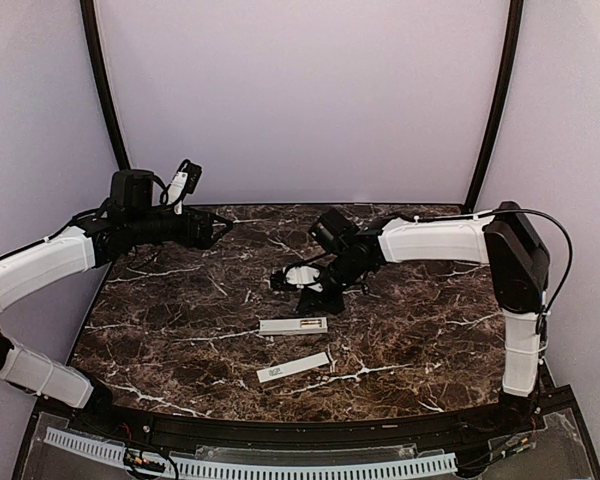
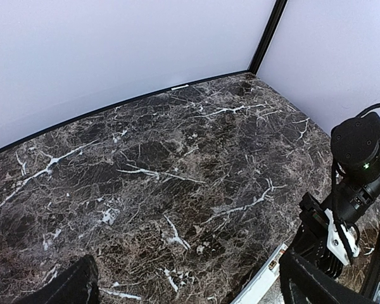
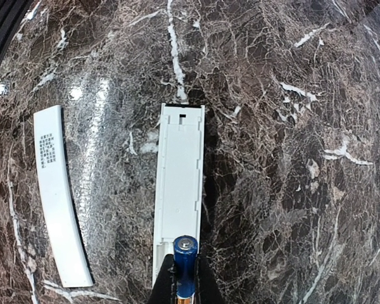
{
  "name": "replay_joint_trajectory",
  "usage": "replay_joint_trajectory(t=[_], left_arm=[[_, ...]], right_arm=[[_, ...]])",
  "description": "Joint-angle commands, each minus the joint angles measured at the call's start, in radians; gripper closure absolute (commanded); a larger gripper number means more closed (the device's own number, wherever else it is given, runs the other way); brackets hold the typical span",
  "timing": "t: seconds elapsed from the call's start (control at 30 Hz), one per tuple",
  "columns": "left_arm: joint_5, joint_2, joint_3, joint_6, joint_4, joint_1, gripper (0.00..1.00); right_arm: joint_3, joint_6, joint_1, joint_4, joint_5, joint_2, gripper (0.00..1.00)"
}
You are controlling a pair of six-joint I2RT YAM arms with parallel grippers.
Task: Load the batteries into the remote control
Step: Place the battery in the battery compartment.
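Observation:
The remote control (image 3: 179, 183) is a slim white bar lying flat on the marble table, also seen in the top view (image 1: 293, 325). My right gripper (image 3: 185, 271) is shut on a blue battery (image 3: 185, 250), held end-on just above the remote's near end, where the recessed slot is. In the top view the right gripper (image 1: 315, 297) hangs right behind the remote. My left gripper (image 1: 220, 228) is open and empty, raised at the far left; its dark fingers (image 2: 69, 286) frame the marble. A second battery lies in the remote's slot.
A thinner white strip with a small dark label (image 3: 58, 196) lies in front of the remote, nearer the front edge in the top view (image 1: 293, 367). Marble table (image 1: 180, 320), pale walls behind. The remote's end (image 2: 261, 286) and the right arm (image 2: 354, 190) show in the left wrist view.

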State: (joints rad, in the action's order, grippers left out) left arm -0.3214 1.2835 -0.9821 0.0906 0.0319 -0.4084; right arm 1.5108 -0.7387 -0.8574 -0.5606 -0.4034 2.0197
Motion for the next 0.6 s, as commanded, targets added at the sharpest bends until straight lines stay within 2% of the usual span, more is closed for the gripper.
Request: replay_joint_trajectory(t=[0.0, 0.57], left_arm=[[-0.001, 0.007, 0.005, -0.009, 0.001, 0.005, 0.01], [0.001, 0.007, 0.005, -0.009, 0.000, 0.005, 0.01]], right_arm=[[-0.025, 0.008, -0.007, 0.024, -0.038, 0.010, 1.00], [-0.034, 0.002, -0.010, -0.027, 0.024, 0.050, 1.00]])
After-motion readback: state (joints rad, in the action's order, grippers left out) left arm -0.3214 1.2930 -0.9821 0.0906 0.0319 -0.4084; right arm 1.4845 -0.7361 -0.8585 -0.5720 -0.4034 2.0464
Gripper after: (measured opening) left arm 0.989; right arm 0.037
